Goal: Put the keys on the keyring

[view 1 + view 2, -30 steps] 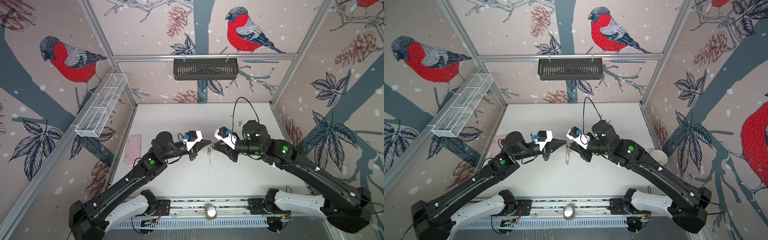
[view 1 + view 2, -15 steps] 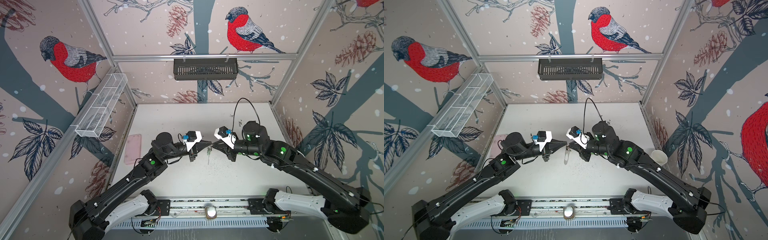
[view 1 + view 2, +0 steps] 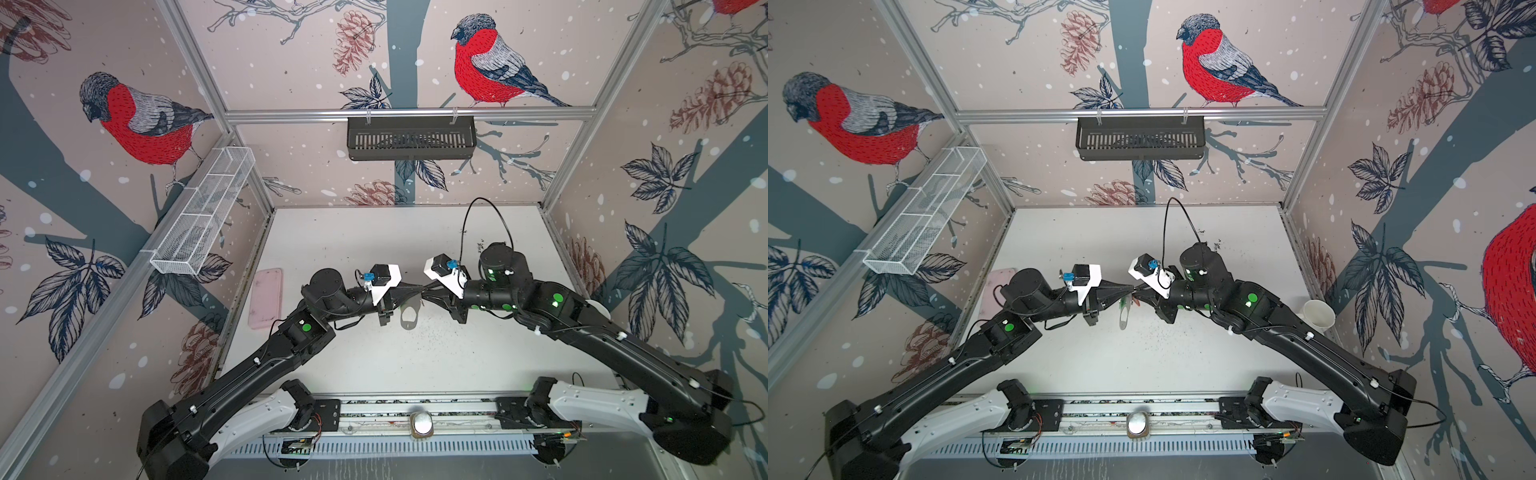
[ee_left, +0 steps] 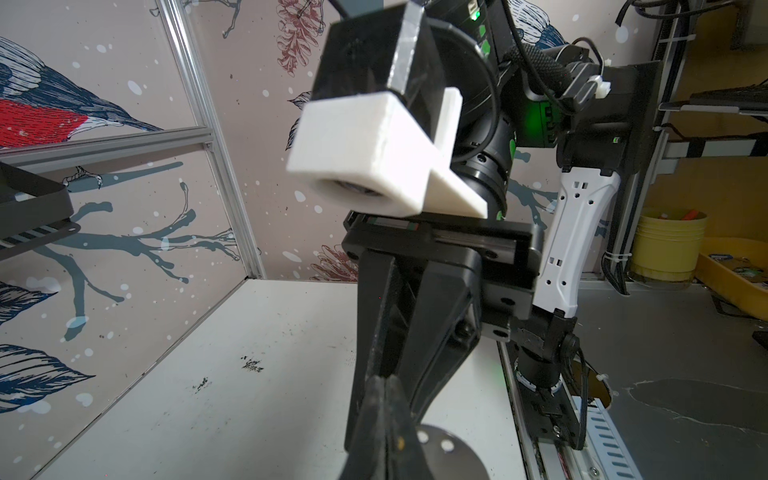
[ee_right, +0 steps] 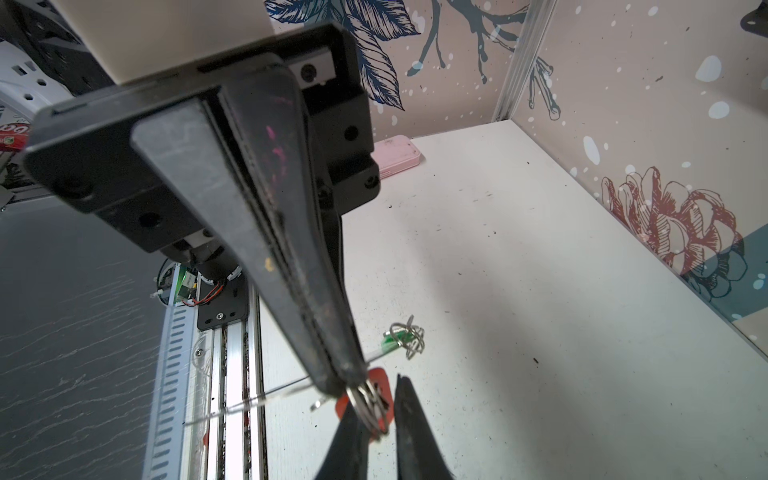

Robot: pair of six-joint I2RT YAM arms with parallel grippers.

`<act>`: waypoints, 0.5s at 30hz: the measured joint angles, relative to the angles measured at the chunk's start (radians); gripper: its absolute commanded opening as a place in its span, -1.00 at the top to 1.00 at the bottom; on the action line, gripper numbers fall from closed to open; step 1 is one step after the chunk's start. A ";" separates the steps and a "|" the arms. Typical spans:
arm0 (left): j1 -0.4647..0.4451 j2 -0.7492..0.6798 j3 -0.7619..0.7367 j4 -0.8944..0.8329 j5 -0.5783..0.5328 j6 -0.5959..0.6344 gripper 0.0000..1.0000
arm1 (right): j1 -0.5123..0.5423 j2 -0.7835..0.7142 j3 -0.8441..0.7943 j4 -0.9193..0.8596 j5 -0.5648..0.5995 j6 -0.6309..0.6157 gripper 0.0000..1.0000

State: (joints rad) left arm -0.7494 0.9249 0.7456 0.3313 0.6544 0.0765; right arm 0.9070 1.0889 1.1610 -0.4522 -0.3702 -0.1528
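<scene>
Above the counter (image 3: 374, 249), the keyring (image 4: 457, 461) is held clamped between the left fingers (image 5: 291, 249); the right fingers (image 5: 415, 436) are narrowly parted around its ring.

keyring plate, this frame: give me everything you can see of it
The keyring is a thin, flat grey plate, metal by its look, with a rounded end, small holes near the edge and an oval cutout. It hangs mid-table below the shut left gripper, which appears to pinch its upper edge; the contact itself is hidden. In a top view the plate shows nearly edge-on. Its lower end hangs clear of the white table.
</scene>
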 measured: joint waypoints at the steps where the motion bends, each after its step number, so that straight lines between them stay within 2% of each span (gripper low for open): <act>1: 0.000 -0.001 -0.002 0.002 0.000 -0.001 1.00 | 0.000 0.000 -0.002 0.005 -0.003 0.000 0.58; 8: 0.000 -0.011 -0.022 0.040 0.007 -0.018 1.00 | 0.000 -0.005 -0.018 0.046 -0.015 0.000 0.31; 15: 0.000 -0.021 -0.045 0.079 0.008 -0.035 1.00 | 0.000 -0.010 -0.022 0.058 -0.018 0.000 0.20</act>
State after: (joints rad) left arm -0.7490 0.9035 0.7002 0.4107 0.6621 0.0418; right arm 0.9066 1.0794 1.1389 -0.3946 -0.3885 -0.1528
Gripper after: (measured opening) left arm 0.048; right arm 0.397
